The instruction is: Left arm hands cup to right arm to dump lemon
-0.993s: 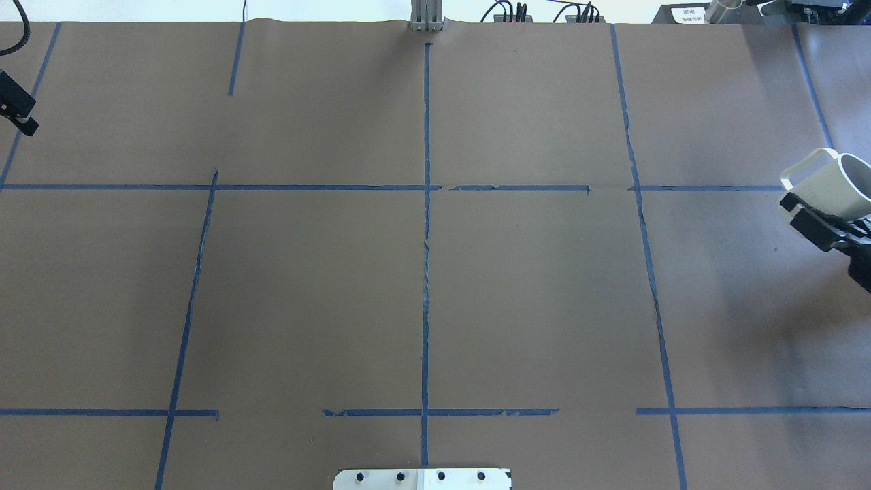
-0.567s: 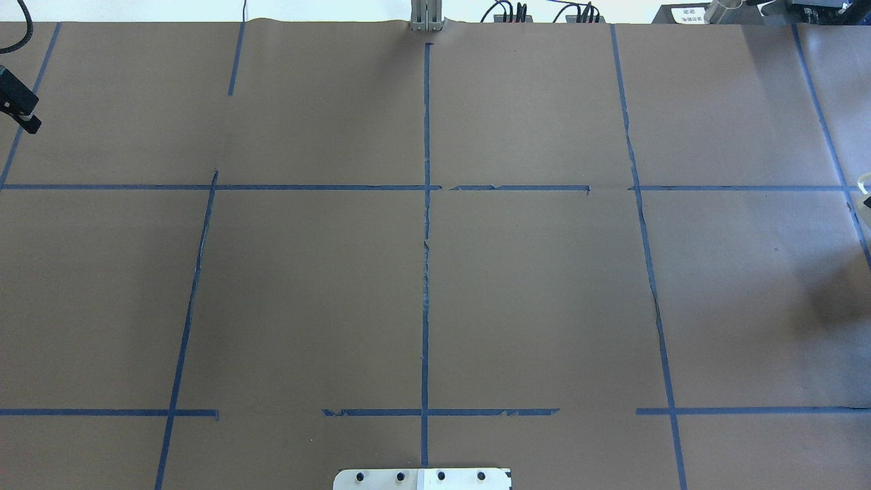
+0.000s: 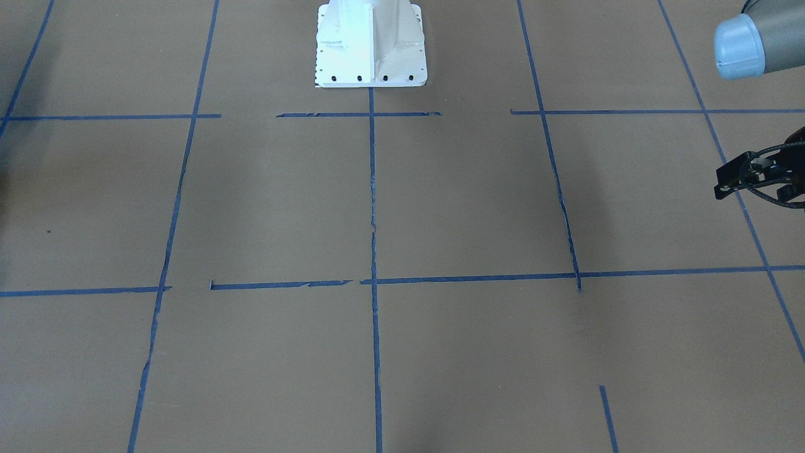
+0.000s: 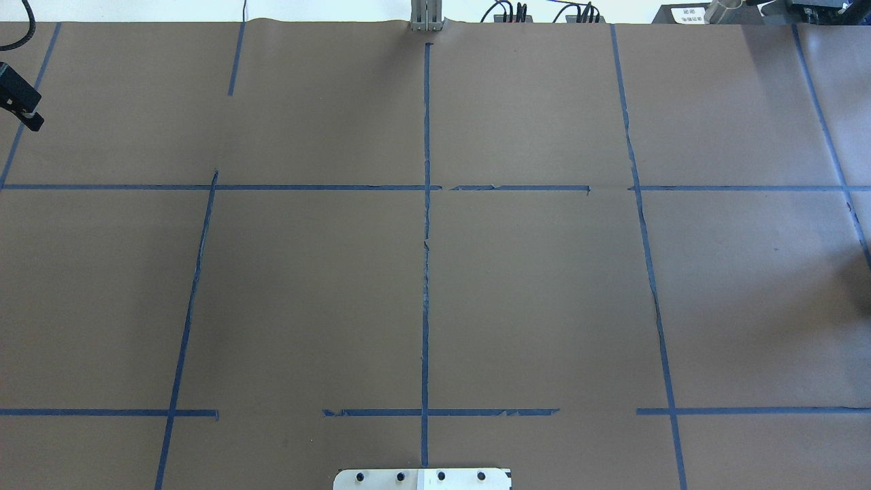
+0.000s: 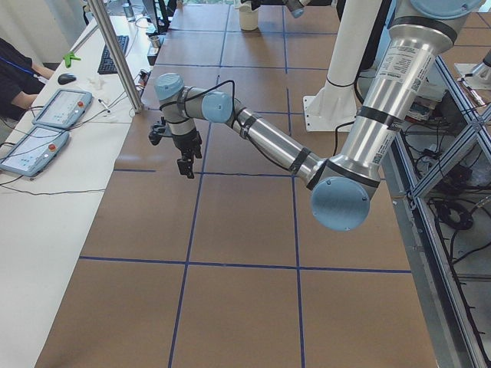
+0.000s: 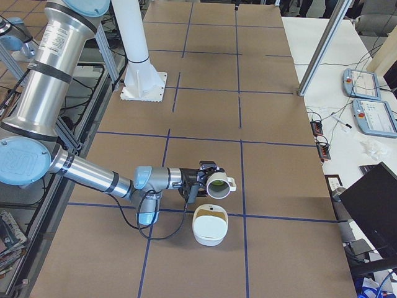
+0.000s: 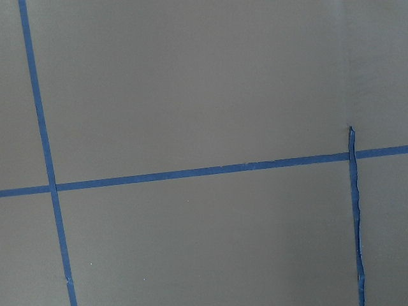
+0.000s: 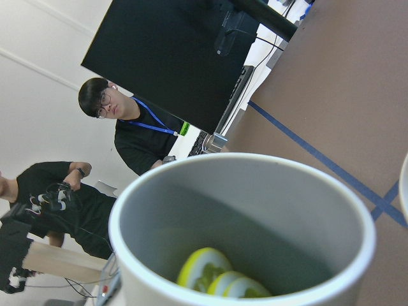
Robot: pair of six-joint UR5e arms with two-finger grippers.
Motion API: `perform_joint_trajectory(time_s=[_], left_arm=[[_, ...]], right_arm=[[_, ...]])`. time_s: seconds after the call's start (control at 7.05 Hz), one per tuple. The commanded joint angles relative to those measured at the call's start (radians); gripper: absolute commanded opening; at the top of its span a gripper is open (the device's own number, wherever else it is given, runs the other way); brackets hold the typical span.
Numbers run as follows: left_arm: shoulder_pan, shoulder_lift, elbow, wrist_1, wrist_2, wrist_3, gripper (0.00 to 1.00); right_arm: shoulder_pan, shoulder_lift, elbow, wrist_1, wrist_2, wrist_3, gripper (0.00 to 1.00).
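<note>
The cream cup (image 6: 218, 192) hangs tipped on its side at the table's right end, mouth toward the exterior right camera, handle pointing away from the robot. My right gripper (image 6: 201, 180) holds it from the robot's side, out of both the overhead and front views. In the right wrist view the cup (image 8: 255, 191) fills the lower middle of the frame, with yellow-green lemon slices (image 8: 204, 268) lying inside. My left gripper (image 3: 723, 182), cable looped around it, hovers empty at the table's left edge (image 4: 24, 105) (image 5: 186, 162). Its jaws are wide open.
A white bowl (image 6: 209, 226) sits on the table just below the cup. The white robot base (image 3: 371, 44) stands at the near edge. Blue tape lines grid the brown table. Two people and a dark monitor (image 8: 178, 57) are beyond the table's far edge. Control tablets (image 5: 61, 107) lie on the side desk.
My right gripper carried the cup rightward and out of the overhead view. The left gripper drifted slightly toward the far edge at the view's left border.
</note>
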Motion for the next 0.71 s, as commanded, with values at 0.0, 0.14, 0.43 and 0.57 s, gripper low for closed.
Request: perform_joint_trajectory(time_s=[0.0, 0.14, 0.43, 0.57], left_arm=[[0.001, -0.002, -0.005, 0.001, 0.001, -0.002, 1.00], [0.001, -0.002, -0.013, 0.001, 0.002, -0.004, 1.00], [0.001, -0.002, -0.014, 0.001, 0.002, -0.004, 1.00], [0.001, -0.002, -0.014, 0.001, 0.002, -0.004, 1.00]], right_arm=[[0.022, 0.057, -0.118, 0.140, -0.003, 0.245, 0.01], [0.042, 0.071, -0.122, 0.177, -0.003, 0.379, 0.01], [0.068, 0.081, -0.122, 0.205, -0.008, 0.562, 0.01], [0.096, 0.092, -0.122, 0.207, -0.008, 0.654, 0.01]])
